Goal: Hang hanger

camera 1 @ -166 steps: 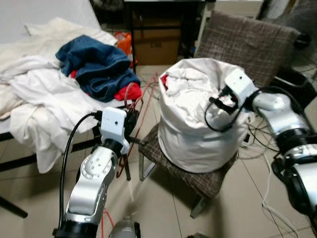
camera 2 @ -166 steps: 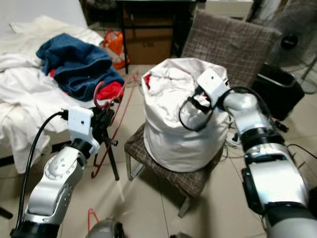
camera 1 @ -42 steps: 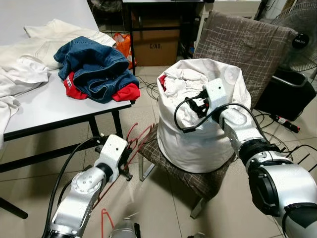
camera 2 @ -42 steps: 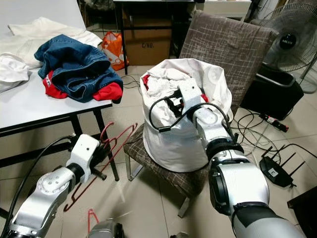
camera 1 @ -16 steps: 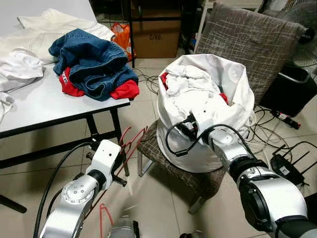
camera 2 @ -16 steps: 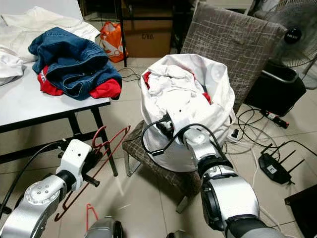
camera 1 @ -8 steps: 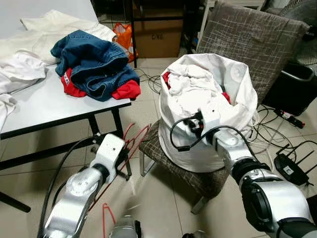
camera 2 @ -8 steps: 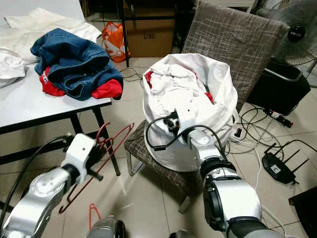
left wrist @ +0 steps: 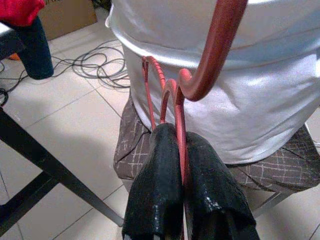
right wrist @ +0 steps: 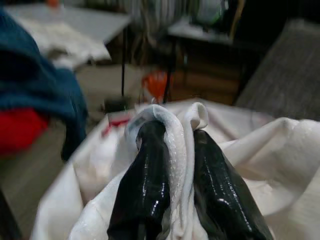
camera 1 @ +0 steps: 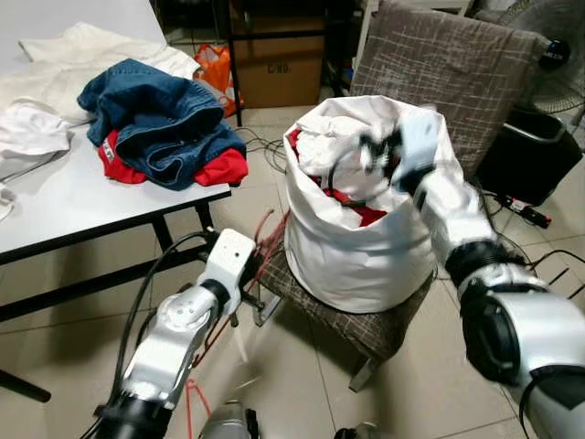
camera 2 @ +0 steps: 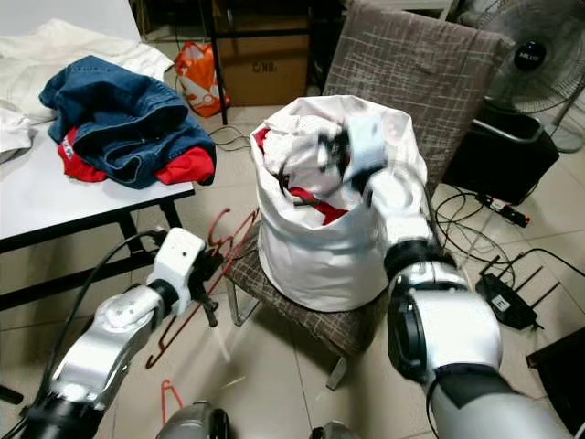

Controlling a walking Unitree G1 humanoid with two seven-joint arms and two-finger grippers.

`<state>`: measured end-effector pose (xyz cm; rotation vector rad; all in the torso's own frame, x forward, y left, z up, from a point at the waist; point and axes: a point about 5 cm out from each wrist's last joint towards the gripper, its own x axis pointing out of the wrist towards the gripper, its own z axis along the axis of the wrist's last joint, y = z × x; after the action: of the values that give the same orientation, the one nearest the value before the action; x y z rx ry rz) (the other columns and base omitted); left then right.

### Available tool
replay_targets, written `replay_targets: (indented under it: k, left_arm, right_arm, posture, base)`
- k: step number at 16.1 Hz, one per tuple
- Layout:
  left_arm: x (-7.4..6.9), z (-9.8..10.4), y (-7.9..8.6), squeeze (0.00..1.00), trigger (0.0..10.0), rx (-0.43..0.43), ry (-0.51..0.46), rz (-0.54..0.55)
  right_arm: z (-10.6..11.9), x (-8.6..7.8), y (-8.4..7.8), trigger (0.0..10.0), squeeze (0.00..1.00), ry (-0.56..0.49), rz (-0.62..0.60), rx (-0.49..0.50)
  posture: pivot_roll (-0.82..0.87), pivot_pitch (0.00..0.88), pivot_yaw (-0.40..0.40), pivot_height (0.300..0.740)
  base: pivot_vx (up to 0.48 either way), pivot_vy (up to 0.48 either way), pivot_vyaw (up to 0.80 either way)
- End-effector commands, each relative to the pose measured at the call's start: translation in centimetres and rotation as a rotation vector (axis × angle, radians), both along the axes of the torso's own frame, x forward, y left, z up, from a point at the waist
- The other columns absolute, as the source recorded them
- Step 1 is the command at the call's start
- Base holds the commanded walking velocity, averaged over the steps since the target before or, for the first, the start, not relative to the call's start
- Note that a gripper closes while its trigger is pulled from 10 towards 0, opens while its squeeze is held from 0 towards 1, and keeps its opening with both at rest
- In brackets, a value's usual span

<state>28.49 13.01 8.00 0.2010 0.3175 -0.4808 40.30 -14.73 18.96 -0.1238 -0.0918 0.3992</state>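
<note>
Red hanger (left wrist: 176, 107): clamped between the fingers of the left pincer (left wrist: 179, 150), low beside the chair (camera 1: 366, 325), hook toward the white laundry bag (camera 1: 366, 247).
Long axis: roughly along the fingers.
Right pincer (right wrist: 177, 145): closed on a white garment (right wrist: 182, 122) above the bag.
Nearer arm: left, already holding it.
Bench (camera 1: 82, 197): left, carrying jeans (camera 1: 155, 119).

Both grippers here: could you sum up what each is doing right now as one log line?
left gripper: shut on red hanger, low beside chair | right gripper: shut on white garment, above laundry bag | hanger: not yet hung
</note>
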Motion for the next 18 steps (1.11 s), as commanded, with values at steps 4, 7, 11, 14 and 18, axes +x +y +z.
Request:
replay_targets:
  k: [4, 7, 11, 14, 18]
  left_arm:
    - [1.1, 0.5, -0.8, 0.00, 10.0, 0.003, -0.041, -0.042]
    - [2.0, 1.0, -0.8, 0.00, 10.0, -0.088, -0.040, 0.049]
    - [2.3, 2.3, -0.3, 0.00, 10.0, -0.286, -0.055, 0.182]
    - [2.3, 2.0, -0.6, 0.00, 10.0, -0.268, -0.052, 0.158]
    - [2.8, 2.1, -1.4, 0.00, 10.0, -0.286, -0.050, 0.143]
  right_arm:
    - [6.0, 0.7, 0.3, 0.0, 0.00, -0.203, 0.050, 0.027]
    - [9.6, 1.0, -0.6, 0.0, 0.55, -0.259, 0.041, 0.082]
    - [9.3, 0.7, -3.1, 0.0, 0.00, -0.235, -0.050, 0.084]
    - [15.7, -0.1, -6.2, 0.0, 0.00, -0.406, -0.107, 0.006]
    - [21.6, -1.2, -8.3, 0.0, 0.00, -0.503, -0.184, -0.118]
  posture:
    - [0.05, 0.000, 0.012, 0.716]
    - [0.05, 0.000, -0.005, 0.716]
    - [0.07, 0.000, -0.017, 0.716]
    - [0.03, 0.000, -0.010, 0.716]
    - [0.00, 0.000, -0.018, 0.716]
  base:
    - [0.000, 0.000, 0.00]
    - [0.000, 0.000, 0.00]
    - [0.000, 0.000, 0.00]
    - [0.000, 0.000, 0.00]
    - [0.000, 0.000, 0.00]
